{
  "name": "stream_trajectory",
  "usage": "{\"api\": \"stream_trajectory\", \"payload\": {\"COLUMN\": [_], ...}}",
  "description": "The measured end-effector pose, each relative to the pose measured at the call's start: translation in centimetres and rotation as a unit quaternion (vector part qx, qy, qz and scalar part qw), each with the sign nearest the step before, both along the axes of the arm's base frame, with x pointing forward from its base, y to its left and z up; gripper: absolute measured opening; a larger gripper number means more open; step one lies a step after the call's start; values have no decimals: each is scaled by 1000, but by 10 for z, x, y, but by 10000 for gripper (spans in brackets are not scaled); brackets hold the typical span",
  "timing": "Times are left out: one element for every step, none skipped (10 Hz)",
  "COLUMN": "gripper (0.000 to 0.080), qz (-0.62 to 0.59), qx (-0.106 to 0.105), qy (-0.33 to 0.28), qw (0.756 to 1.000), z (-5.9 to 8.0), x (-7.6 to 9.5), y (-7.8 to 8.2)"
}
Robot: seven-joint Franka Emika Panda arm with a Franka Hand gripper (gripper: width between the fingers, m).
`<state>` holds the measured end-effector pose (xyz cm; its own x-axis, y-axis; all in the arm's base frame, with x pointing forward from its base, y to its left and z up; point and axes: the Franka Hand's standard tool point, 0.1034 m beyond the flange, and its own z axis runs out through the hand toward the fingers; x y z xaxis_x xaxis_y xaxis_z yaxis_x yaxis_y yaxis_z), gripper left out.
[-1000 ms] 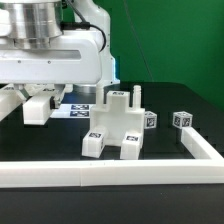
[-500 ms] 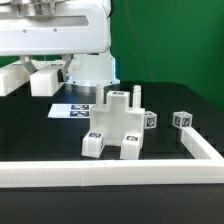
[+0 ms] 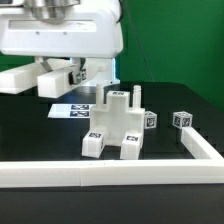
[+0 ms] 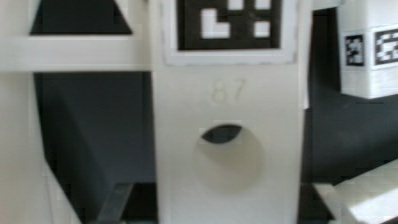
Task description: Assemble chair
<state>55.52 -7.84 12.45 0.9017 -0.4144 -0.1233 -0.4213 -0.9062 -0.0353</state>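
My gripper (image 3: 62, 80) hangs at the upper part of the exterior view's left, shut on a long white chair piece (image 3: 22, 79) that sticks out sideways from the fingers, clear of the table. In the wrist view that piece (image 4: 222, 100) runs straight between the jaws of the gripper (image 4: 222, 205); it carries a black-and-white tag and a small dark hole. A partly built chair block (image 3: 115, 125) with pegs and tags stands on the black table in the middle. A small tagged white cube (image 3: 182, 119) sits to its right in the exterior view.
The marker board (image 3: 72, 108) lies flat on the table behind the built block, under the gripper. A long low white border rail (image 3: 110, 172) runs along the front and turns back at the exterior view's right (image 3: 205, 148).
The gripper has risen off the table with the white piece in it and shifted toward the exterior view's right. The built block and cube have not moved.
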Motion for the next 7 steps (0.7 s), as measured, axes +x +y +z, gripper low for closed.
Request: {"api": "stream_trajectory", "payload": {"gripper": [289,289,289,289,289,289,289], "qz": [7,-1,4,12,11,11,11], "qx": [0,-1,0,1,0,0,0], "qy": [0,1,-1,-2,-1,0,0], "qw": [1000,1000,1000,1000,1000,1000,1000], "z": [0,1,5,6,4,4,3], "x": [0,3,6,7,7,6,6], "y": [10,25,48,57,54,54,54]}}
